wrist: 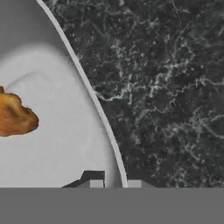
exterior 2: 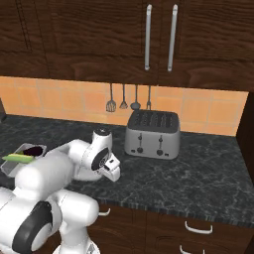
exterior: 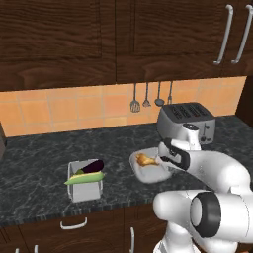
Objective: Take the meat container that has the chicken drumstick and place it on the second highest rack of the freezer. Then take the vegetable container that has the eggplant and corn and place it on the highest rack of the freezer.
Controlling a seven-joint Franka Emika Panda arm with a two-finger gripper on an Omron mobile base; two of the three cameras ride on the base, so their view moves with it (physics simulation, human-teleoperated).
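Straddling the right rim of the meat container (wrist: 52,144), the gripper (wrist: 116,183) has its 2 fingertips (wrist: 94,180) still apart w/ the thin wall between them — 1 inside, 1 outside. Chicken drumstick (exterior: 146,160) lies inside the container, which sits on the dark counter (exterior: 39,163). To its left, apart — veg container (exterior: 85,187) w/ corn (exterior: 85,178) and eggplant (exterior: 94,167). Further back, toaster (exterior: 186,121) by the tiled wall, 4 utensils (exterior: 135,105) hanging above.
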